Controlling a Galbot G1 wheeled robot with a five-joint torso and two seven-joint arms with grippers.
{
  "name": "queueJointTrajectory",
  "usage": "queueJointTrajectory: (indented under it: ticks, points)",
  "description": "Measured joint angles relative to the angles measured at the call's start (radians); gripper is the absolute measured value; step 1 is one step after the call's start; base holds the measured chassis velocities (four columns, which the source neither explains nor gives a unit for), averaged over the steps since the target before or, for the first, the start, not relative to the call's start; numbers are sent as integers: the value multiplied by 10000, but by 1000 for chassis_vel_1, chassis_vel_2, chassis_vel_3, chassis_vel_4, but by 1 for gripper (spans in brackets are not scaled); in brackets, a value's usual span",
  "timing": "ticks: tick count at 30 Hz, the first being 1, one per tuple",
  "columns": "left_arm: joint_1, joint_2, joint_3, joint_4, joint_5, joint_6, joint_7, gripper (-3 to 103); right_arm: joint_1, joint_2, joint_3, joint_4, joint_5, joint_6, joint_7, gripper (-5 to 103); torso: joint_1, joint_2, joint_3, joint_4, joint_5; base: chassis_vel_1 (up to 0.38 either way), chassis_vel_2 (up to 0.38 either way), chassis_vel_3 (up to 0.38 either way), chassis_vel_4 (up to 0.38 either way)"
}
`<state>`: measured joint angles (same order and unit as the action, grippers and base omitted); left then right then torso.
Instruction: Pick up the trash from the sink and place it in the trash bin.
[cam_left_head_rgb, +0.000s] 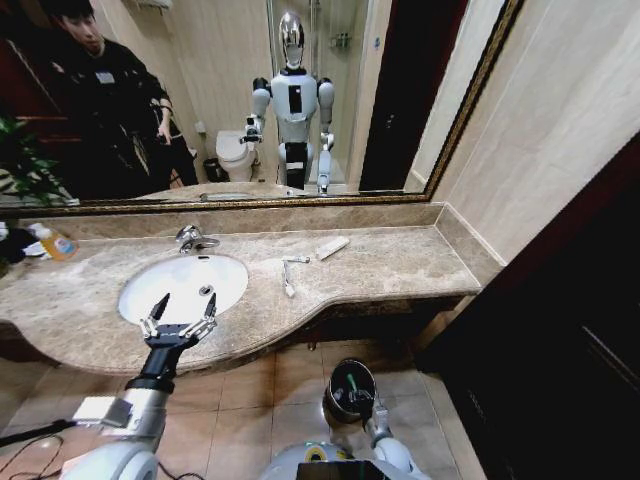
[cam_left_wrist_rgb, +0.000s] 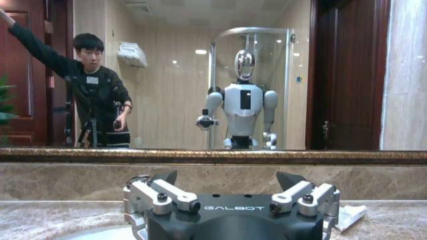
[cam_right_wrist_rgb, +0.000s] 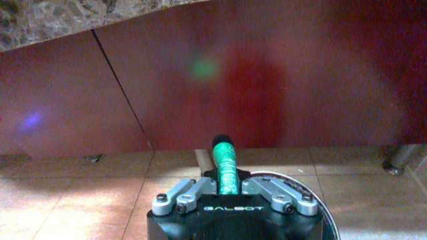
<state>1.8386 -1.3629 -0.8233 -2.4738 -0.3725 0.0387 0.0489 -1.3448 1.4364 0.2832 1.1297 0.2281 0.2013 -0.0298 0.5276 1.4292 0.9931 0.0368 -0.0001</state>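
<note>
left hand (cam_left_head_rgb: 181, 322): spread wide open with nothing in it, hovering at the front rim of the sink (cam_left_head_rgb: 150, 305). From its wrist camera you get the two finger pairs splayed apart and the mirror behind.

sink: white oval bowl set in the beige counter (cam_left_head_rgb: 390, 265). Looks pretty much cleared out apart from the drain.

trash left on the counter: a white toothbrush (cam_left_head_rgb: 288, 281) and a short white stick (cam_left_head_rgb: 297, 259) just right of the sink, then a flat white packet (cam_left_head_rgb: 332, 247) further right near the back wall. All look light. I'd guess the toothbrush is stiff and a bit slick, so pinch it mid-handle across the narrow side. The packet looks thin and floppy, so probably grab it by an edge.

right hand (cam_left_head_rgb: 350, 385): down low over the trash bin (cam_left_head_rgb: 337, 405), fingers closed around a green stick (cam_right_wrist_rgb: 224, 167). It's hard plastic by the look of it, gripped at the lower end with the rest poking out past the fingertips.

hard to tell: only the right edge of the bin is covered by the arm, but it's dark inside. Can't spot the tiny clear bottle anywhere.
</note>
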Motion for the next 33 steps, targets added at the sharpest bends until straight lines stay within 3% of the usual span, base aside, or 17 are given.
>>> queueJointTrajectory:
  ticks: [2, 5, 7, 9, 12, 15, 18, 19, 21, 23, 29, 33]
  points:
    - [0, 0, 0, 0, 0, 0, 0, 100, -1, -7, -1, -19, -92, -2, -1, 19, 0, 0, 0, 0, 0, 0, 0, 0, 0]
    - [-1, 0, 0, 0, 0, 0, 0, 100, -1, -6, -1, -27, -141, -2, -1, 19, 0, 0, 0, 0, 0, 0, 0, 0, 0]
    - [0, 0, 0, 0, 0, 0, 0, 100, 28, 39, -1, -41, -243, -20, 37, 40, 0, 0, 0, 0, 0, 0, 0, 0, 0]
    - [0, 0, 0, 0, 0, 0, 0, 100, 60, 52, -1, -45, -274, -29, 59, 51, 0, 0, 0, 0, 0, 0, 0, 0, 0]
    - [0, 0, 0, 0, 0, 0, 0, 100, 101, 59, -2, -55, -304, -40, 83, 56, 0, 0, 0, 0, 0, 0, 0, 0, 0]
    - [0, 0, 0, 0, 0, 0, 0, 100, 135, 76, -6, -61, -325, -52, 113, 73, 0, 0, 0, 0, 0, 0, 0, 0, 0]
    - [0, 0, 0, 0, 0, 0, 0, 100, 145, 81, -8, -67, -328, -57, 117, 78, 0, 0, 0, 0, 0, 0, 0, 0, 0]
    - [0, 0, 0, 0, 0, 0, 0, 100, 148, 84, -10, -68, -329, -61, 118, 89, 0, 0, 0, 0, 0, 0, 0, 0, 0]
    - [0, 0, 0, 0, 0, 0, 0, 100, 150, 87, -10, -67, -329, -65, 119, 89, 0, 0, 0, 0, 1, 0, 0, 0, 0]
    - [0, 0, 0, 0, 0, 0, 0, 100, 144, 90, -13, -42, -331, -85, 122, 98, 0, 0, 0, 0, 0, 0, 0, 0, 0]
    - [-1, -1, 0, 0, 0, 0, 0, 100, -146, 11, -12, 524, -622, -168, 333, 100, 0, 0, 0, 0, 3, 0, 0, 0, 0]
    - [0, 0, 0, 0, 0, 0, 0, 100, -658, -424, 3, 1742, -598, -267, 444, 100, 0, 0, 0, 0, 1, 0, 0, 0, 0]
